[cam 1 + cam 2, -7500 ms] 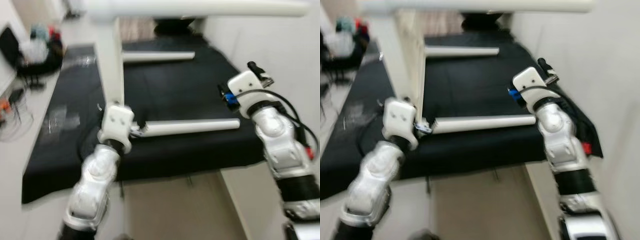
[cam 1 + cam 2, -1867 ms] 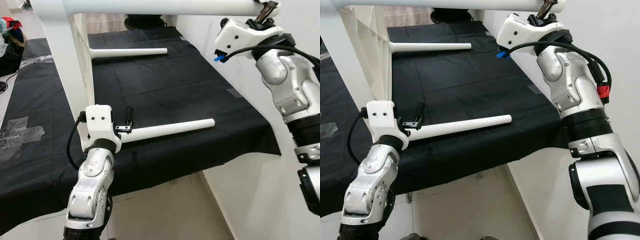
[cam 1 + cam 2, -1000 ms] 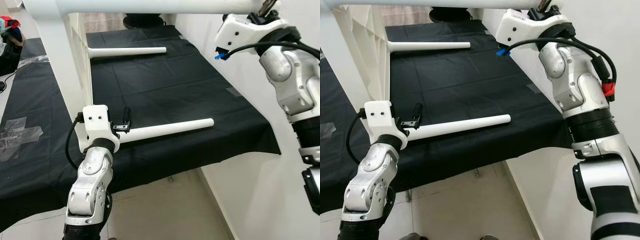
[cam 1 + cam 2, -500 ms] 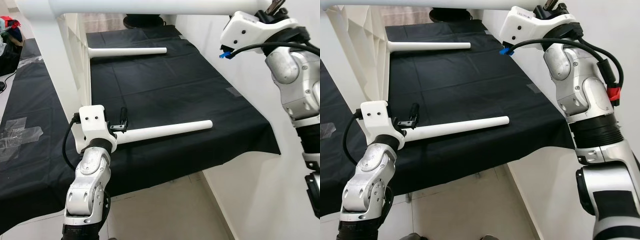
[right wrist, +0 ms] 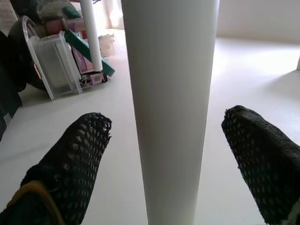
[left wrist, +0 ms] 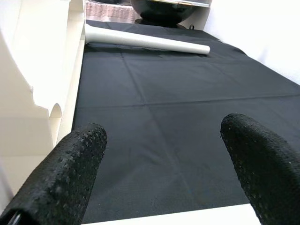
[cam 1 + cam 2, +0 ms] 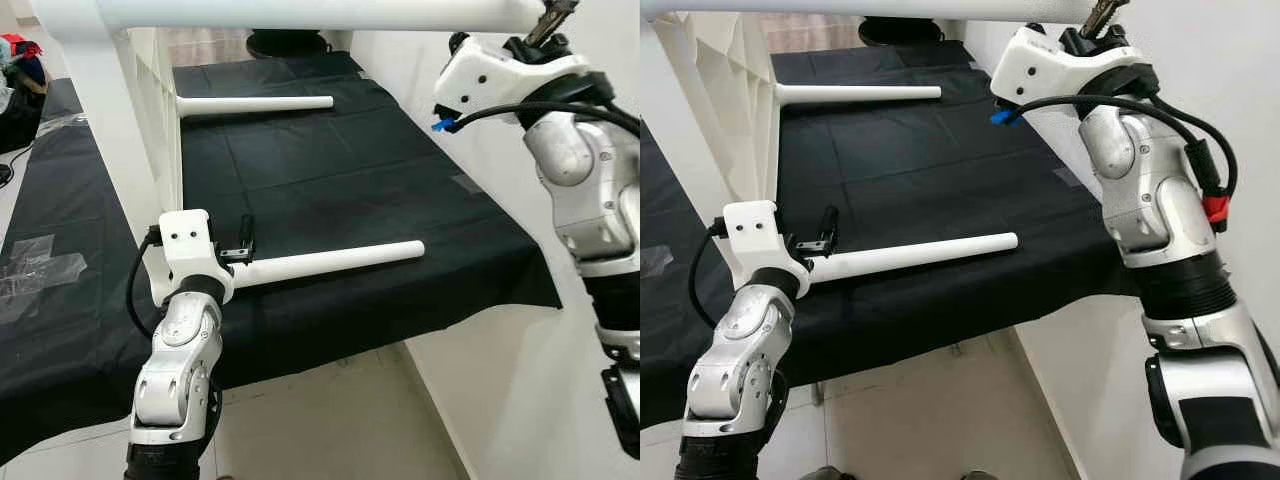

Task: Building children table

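The left tool hovers open at the near leg, close to the cloth's near edge; close squarely across it. The right tool, open, straddles the top leg without gripping; centre it before closing.

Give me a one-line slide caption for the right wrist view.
Right tool open, its black fingers straddling a white table leg without touching it, clutter beside the pale wall beyond.

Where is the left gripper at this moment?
The left gripper is low on the robot's left, open around the near white table leg at its base end, above the black cloth.
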Controlling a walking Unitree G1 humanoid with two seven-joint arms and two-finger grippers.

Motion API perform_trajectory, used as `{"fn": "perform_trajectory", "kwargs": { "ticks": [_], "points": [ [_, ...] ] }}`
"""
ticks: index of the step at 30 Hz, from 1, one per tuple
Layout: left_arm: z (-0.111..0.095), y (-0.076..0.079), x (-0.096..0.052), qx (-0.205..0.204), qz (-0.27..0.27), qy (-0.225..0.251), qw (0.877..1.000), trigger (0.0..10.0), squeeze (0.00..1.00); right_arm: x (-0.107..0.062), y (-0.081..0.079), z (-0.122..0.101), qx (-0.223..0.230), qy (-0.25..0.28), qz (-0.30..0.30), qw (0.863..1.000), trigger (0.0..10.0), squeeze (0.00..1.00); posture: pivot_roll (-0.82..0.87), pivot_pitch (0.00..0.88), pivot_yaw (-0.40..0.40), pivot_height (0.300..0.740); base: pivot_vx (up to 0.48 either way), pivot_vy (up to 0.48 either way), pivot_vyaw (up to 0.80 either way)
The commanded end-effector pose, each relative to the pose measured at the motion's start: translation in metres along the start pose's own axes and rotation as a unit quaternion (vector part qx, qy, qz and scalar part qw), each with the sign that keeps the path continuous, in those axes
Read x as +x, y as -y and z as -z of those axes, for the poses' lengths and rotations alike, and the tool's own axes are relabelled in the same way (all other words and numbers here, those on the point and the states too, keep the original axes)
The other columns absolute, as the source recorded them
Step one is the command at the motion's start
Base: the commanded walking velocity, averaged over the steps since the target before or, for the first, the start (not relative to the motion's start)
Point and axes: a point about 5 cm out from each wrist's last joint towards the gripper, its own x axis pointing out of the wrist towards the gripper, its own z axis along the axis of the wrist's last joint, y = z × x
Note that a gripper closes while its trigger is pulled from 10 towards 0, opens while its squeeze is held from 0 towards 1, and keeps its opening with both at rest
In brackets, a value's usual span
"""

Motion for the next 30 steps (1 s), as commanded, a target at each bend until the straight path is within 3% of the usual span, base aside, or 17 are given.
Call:
{"fn": "perform_trajectory", "kwargs": {
  "ticks": [1,19,20,21,30],
  "points": [
    [0.001,-0.002,0.0,-0.007,-0.006,0.0,1.0,10.0,0.0,-0.002,0.0,-0.001,0.007,0.001,0.0,1.0,10.0,0.0,0.0,0.097,-0.057,0.74,0.0,0.0,0.0],
    [0.003,-0.004,0.001,0.004,-0.004,0.0,1.0,10.0,0.0,-0.001,0.006,-0.009,0.023,0.003,0.019,1.0,10.0,0.0,0.0,0.103,-0.059,0.74,0.0,0.0,0.0],
    [0.003,-0.004,0.001,0.005,-0.003,-0.001,1.0,10.0,0.0,-0.001,0.007,-0.009,0.024,0.003,0.019,1.0,8.1,0.0,0.0,0.105,-0.061,0.74,0.0,0.0,0.0],
    [0.003,-0.004,0.001,0.005,-0.002,-0.001,1.0,10.0,0.0,-0.001,0.007,-0.01,0.025,0.004,0.021,0.999,0.0,0.0,0.0,0.105,-0.061,0.74,0.0,0.0,0.0],
    [0.003,-0.005,0.002,0.004,-0.006,-0.002,1.0,10.0,0.0,-0.001,0.009,-0.013,0.029,0.009,0.022,0.999,0.0,0.0,-0.01,0.108,-0.06,0.74,0.0,0.0,0.0]
  ]
}}
